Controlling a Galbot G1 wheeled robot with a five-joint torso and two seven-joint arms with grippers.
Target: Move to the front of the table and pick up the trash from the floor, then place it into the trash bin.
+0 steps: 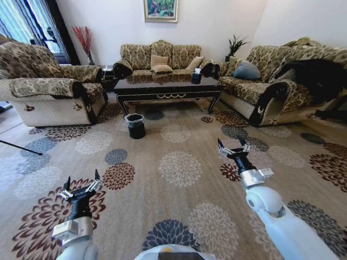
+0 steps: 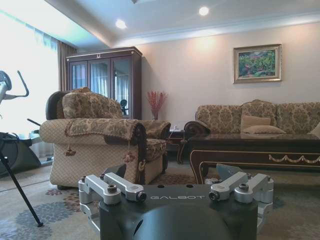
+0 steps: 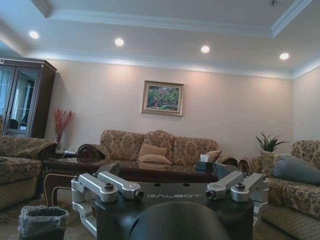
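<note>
Silver-grey metal fingers, tipped black, spread wide on the left claw (image 1: 81, 185), which grips nothing and hovers over the patterned carpet (image 1: 179, 168) well short of the table (image 1: 168, 86). The right claw (image 1: 234, 147) is likewise splayed wide and empty, held a little nearer the table than its partner and off toward the table's right end. In the wrist views both claws (image 2: 176, 192) (image 3: 172, 190) show their linkages swung outward from a dark body.

Beyond the claws, the trash bin (image 1: 135, 125) stands on the carpet just in front of the table's left front leg. It is a small round black bucket with a crinkly clear liner folded over its rim; the right wrist view shows the liner (image 3: 42, 220) puffed and grey-white above the dark wall.

The table is a long, low surface of glossy dark wood with gold scroll ornament on its front apron and curved legs. A small black tissue box (image 1: 196, 77) sits near its right end. Floral sofas ring the table: an armchair (image 1: 49, 86) to its left, a long sofa (image 1: 162, 57) behind, another sofa (image 1: 271, 81) to its right. No litter pieces can be made out on the carpet near the table.
</note>
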